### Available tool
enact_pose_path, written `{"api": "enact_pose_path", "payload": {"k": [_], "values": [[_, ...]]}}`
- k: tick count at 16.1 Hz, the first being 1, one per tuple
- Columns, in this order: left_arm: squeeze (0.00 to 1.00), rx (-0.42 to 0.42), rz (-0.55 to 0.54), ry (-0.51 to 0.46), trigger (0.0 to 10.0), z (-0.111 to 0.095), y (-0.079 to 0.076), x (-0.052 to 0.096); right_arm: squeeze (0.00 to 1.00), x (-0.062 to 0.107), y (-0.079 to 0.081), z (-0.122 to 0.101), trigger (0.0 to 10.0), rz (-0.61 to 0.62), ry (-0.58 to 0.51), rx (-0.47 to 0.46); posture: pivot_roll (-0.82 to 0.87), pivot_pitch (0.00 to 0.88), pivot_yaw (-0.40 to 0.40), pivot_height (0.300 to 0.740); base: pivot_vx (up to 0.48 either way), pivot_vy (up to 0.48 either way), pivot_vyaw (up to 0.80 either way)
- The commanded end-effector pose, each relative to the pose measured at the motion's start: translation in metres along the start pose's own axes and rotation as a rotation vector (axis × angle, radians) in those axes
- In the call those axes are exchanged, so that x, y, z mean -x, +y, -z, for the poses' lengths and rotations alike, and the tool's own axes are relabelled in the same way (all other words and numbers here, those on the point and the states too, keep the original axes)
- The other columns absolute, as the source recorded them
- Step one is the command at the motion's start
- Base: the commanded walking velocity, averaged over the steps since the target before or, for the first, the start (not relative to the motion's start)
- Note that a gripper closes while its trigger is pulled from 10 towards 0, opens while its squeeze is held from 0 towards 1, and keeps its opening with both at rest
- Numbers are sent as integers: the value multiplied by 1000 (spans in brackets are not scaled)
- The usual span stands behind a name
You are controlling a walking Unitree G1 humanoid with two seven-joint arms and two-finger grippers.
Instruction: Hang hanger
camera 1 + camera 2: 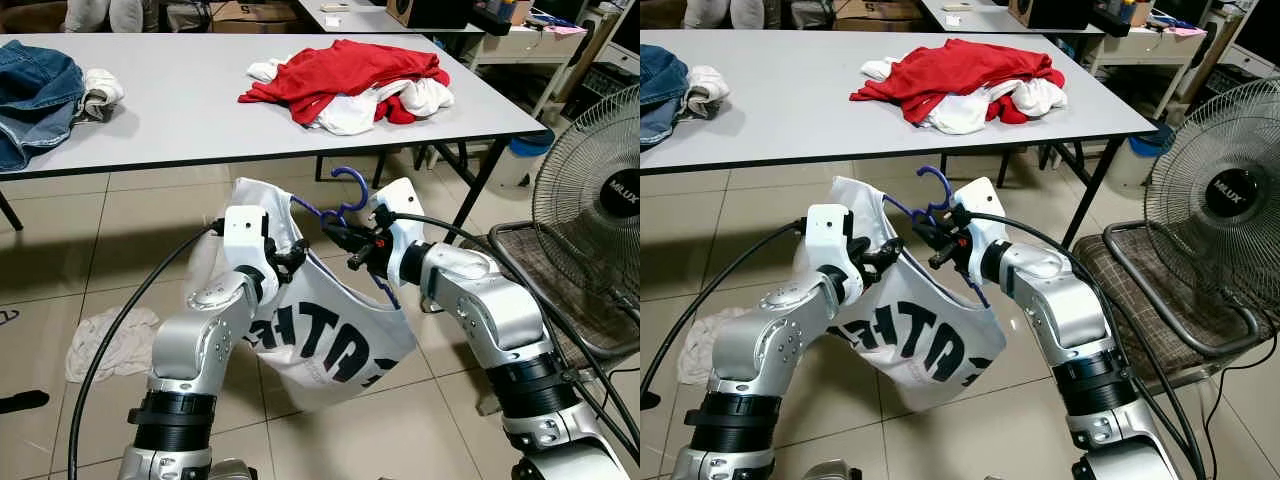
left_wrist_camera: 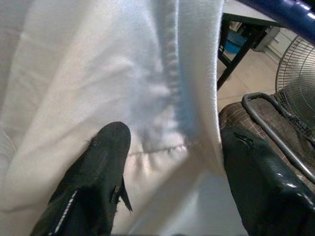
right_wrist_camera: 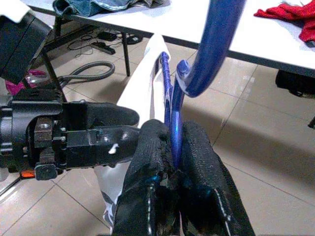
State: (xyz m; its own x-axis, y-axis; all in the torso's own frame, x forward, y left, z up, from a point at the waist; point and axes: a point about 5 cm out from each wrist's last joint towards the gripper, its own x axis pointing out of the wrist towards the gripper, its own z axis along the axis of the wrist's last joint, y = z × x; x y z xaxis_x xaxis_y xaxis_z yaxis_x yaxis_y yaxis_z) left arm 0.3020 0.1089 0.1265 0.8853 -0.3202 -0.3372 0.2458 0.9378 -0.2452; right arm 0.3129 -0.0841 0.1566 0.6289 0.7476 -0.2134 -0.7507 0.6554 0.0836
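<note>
Right gripper point(image 3: 176, 162) pinches the blue hanger point(image 1: 345, 200) by its neck just under the hook, fingers closed tight on the thin plastic. Left gripper point(image 2: 172, 147) stands spread apart, the white shirt point(image 1: 330, 330) draped between its fingers point(image 2: 98, 162) without a real clamp. The garment hangs in front of the robot, at six o'clock from the red clothes point(image 1: 345, 80) on the grey table point(image 1: 180, 110). My worry: the loosely held side could slide off the hanger's arm, or the narrow neck could twist in that pinch and tip the hook away from any rail.

The fan point(image 1: 600, 210) hub badge reads "MILUX"; the white shirt point(image 1: 930, 350) bears large black letters, partly folded, unreadable
</note>
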Motion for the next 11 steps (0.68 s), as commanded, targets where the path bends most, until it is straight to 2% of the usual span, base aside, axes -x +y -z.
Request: {"api": "enact_pose_path", "payload": {"k": [1, 11], "values": [[0, -19, 12, 0, 0, 0, -4, -2, 0, 5, -3, -13, 10000, 7, -39, 27, -29, 0, -78, 740, 0, 0, 0], [0, -40, 20, -4, 0, 1, -3, -1, 0, 6, -6, -14, 10000, 5, -31, 34, -32, 0, -79, 740, 0, 0, 0]]}}
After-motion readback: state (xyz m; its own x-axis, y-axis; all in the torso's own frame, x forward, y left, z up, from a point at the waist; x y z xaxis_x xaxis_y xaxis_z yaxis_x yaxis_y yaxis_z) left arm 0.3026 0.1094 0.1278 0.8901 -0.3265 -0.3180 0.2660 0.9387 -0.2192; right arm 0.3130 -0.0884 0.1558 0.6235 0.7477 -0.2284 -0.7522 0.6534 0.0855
